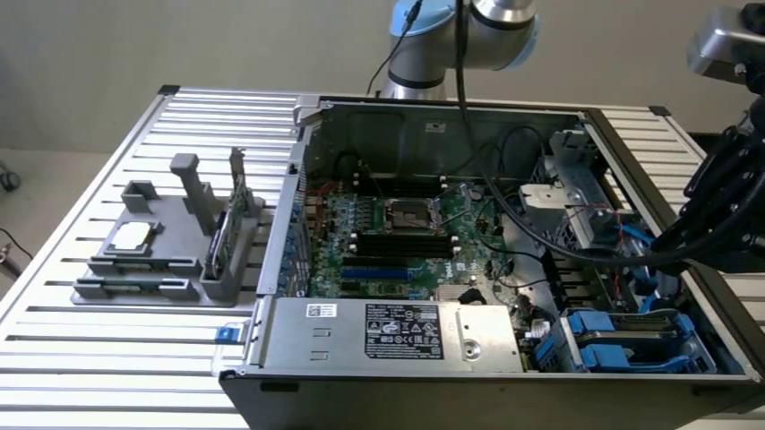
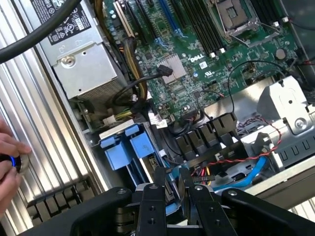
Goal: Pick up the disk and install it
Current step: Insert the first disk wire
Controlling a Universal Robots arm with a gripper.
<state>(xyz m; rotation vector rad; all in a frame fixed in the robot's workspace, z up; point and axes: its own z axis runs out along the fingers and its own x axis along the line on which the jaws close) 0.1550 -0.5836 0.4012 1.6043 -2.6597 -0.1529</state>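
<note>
While near the disk (image 2: 129, 150), gripper (image 2: 172, 189) low.

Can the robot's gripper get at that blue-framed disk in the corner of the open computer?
Probably yes: the case is open, the gripper is close to the disk and nothing covers it, though cables run nearby.

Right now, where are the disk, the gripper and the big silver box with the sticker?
disk (image 2: 119, 155): wrist view, on its blue plastic frame.
gripper (image 2: 172, 178): wrist view, at the middle of its front end.
silver box (image 1: 404, 330): exterior view, on its printed sticker.
</note>
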